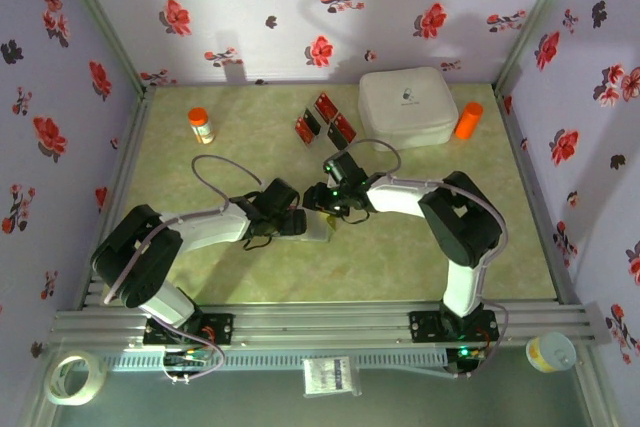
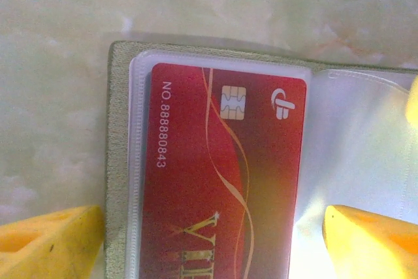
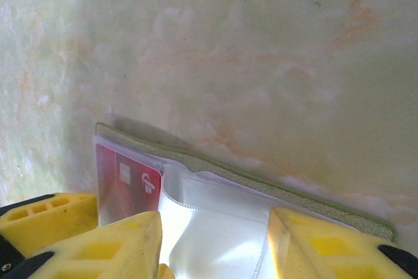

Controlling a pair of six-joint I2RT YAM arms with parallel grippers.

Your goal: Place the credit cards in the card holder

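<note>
The olive-green card holder (image 2: 119,161) lies open on the table, its clear sleeves up. One red credit card (image 2: 222,174) sits inside the left sleeve. My left gripper (image 2: 212,246) is open right above it, one yellow finger (image 2: 52,243) outside the holder's edge and the other over the fold. My right gripper (image 3: 212,246) is open over the empty right sleeve (image 3: 215,220), and the red card (image 3: 124,184) shows just left of it. In the top view both grippers meet at the card holder (image 1: 316,230). Three more red credit cards (image 1: 325,117) lie loose farther back.
A big white rounded box (image 1: 408,105) stands at the back right with an orange cylinder (image 1: 468,119) beside it. An orange-capped bottle (image 1: 201,125) stands at the back left. Floral walls close in the table on three sides.
</note>
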